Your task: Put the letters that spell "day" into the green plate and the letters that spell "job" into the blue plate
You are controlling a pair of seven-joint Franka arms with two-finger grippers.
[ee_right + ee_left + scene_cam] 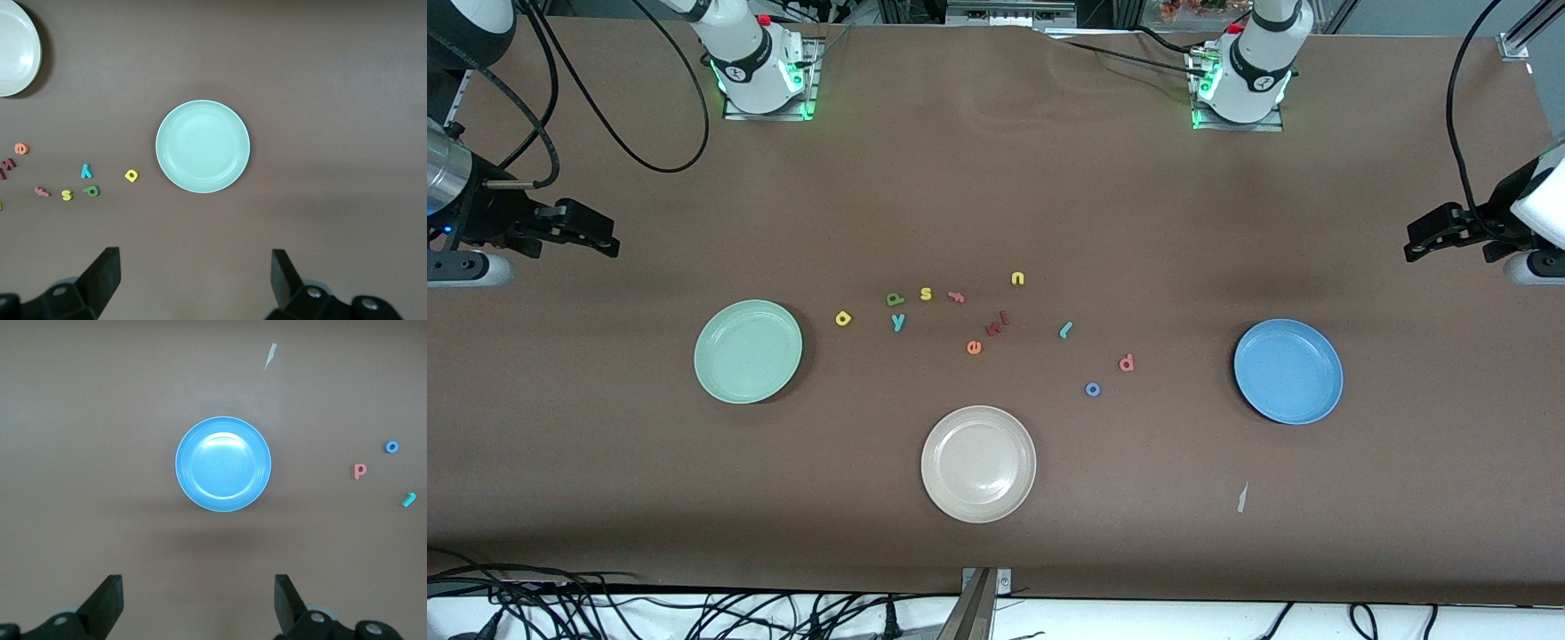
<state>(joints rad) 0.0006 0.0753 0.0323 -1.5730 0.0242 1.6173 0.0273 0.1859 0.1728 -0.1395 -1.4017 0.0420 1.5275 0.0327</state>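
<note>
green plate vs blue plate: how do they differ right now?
Colour: the green plate is pale mint, the blue plate mid-blue. Position: the green plate lies toward the right arm's end of the table, the blue plate toward the left arm's end. Neighbours: the yellow a lies beside the green plate, the salmon-pink p beside the blue plate. Shared: both round, similar size, no letters in either.

Light: bright, even, seemingly from overhead; soft shadows hug the beige plate (978,463)
Glare: pale sheen inside the blue plate (223,464)
Focus: sharp throughout
</note>
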